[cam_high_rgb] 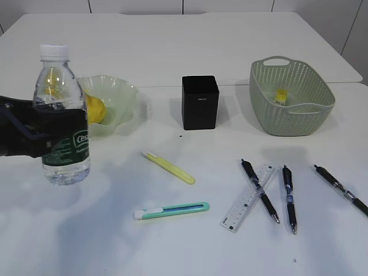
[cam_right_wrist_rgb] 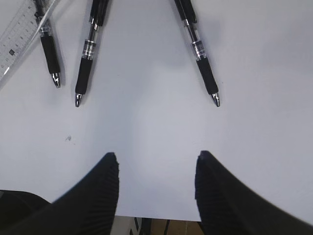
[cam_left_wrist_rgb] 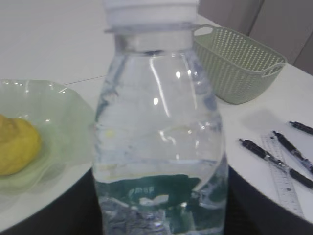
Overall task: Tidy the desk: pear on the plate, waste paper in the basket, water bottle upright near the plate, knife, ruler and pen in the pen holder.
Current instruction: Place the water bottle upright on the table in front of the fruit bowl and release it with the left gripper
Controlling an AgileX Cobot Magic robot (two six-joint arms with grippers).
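White desk [cam_high_rgb: 190, 241] stood before pale wall panels. Left gripper [cam_high_rgb: 34, 135] clamped upright water bottle [cam_high_rgb: 62, 123] at nine o'clock. Right gripper [cam_right_wrist_rgb: 156, 188] gaped half-wide, empty.

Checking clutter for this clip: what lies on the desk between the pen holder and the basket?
Nothing: in the exterior view the desk is bare between the pen holder and the basket.

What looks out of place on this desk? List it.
Three black pens, a clear ruler, a teal knife and a yellow knife lie scattered, none in the pen holder. One pen crosses the ruler. The water bottle is held by the left gripper.
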